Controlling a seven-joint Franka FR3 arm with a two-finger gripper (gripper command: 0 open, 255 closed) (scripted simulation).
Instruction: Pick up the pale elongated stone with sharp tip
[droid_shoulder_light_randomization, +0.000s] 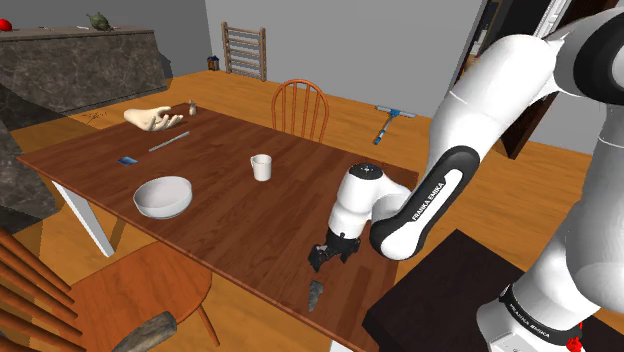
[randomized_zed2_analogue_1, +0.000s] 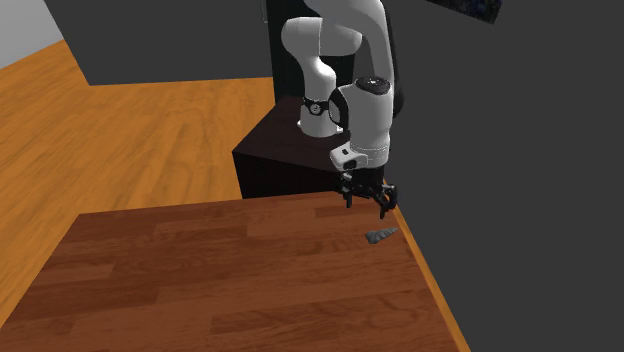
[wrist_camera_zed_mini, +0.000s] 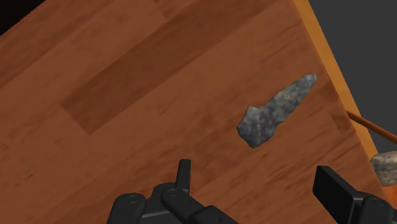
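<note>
A grey mottled elongated stone (wrist_camera_zed_mini: 275, 111) with a pointed tip lies flat on the brown wooden table (wrist_camera_zed_mini: 127, 95), close to the table's edge. In the shoulder view the stone (droid_shoulder_light_randomization: 316, 294) sits near the table's front corner, just below my black gripper (droid_shoulder_light_randomization: 325, 258). The gripper (randomized_zed2_analogue_1: 368, 200) hovers a little above the tabletop, with the stone (randomized_zed2_analogue_1: 381, 235) beside it and apart from it. In the wrist view the gripper (wrist_camera_zed_mini: 257, 191) is open, its fingers (wrist_camera_zed_mini: 183, 175) standing wide apart with nothing between them.
A white bowl (droid_shoulder_light_randomization: 163, 196) and a white cup (droid_shoulder_light_randomization: 262, 167) stand mid-table. A pale hand-shaped object (droid_shoulder_light_randomization: 153, 120), a grey rod (droid_shoulder_light_randomization: 168, 145) and a small blue item (droid_shoulder_light_randomization: 126, 160) lie at the far end. Wooden chairs (droid_shoulder_light_randomization: 300, 108) stand around the table. The dark stand (randomized_zed2_analogue_1: 290, 160) is behind the gripper.
</note>
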